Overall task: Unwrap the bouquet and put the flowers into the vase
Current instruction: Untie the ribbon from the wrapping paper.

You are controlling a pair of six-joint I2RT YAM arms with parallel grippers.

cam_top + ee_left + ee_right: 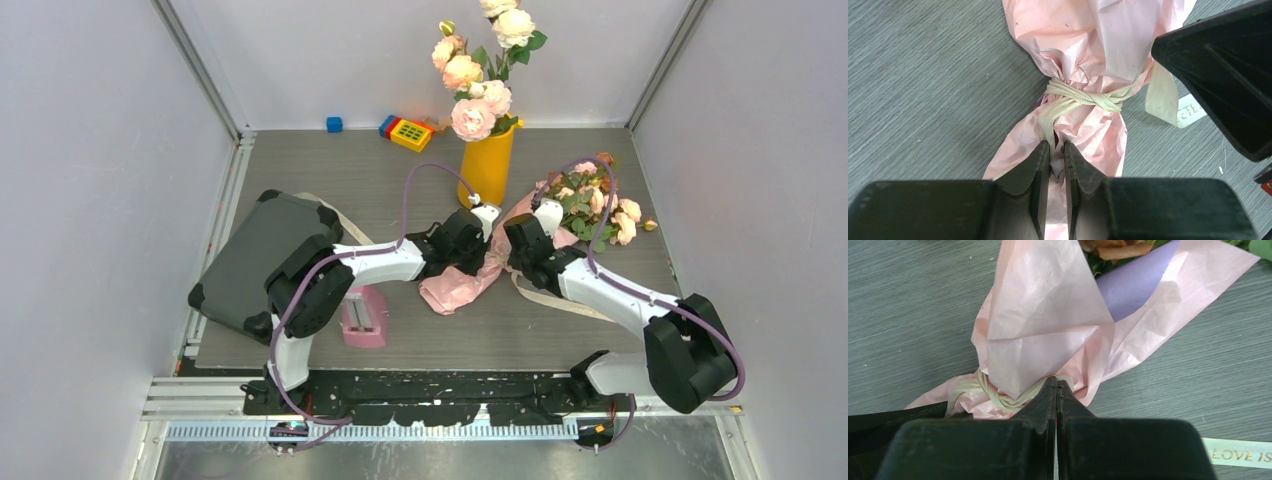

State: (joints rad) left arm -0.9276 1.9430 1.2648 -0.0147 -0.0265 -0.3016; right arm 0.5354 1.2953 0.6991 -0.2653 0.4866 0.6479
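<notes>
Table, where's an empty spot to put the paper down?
Bare patches: back left, between the blue block and the grey case; front middle, between the pink object and the right arm. Crowded: the middle, around the vase and bouquet.

Bright, even light; soft shadows.

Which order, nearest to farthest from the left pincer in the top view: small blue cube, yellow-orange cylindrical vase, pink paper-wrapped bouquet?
1. pink paper-wrapped bouquet, touching the left pincer.
2. yellow-orange cylindrical vase, just behind.
3. small blue cube, far back left.
</notes>
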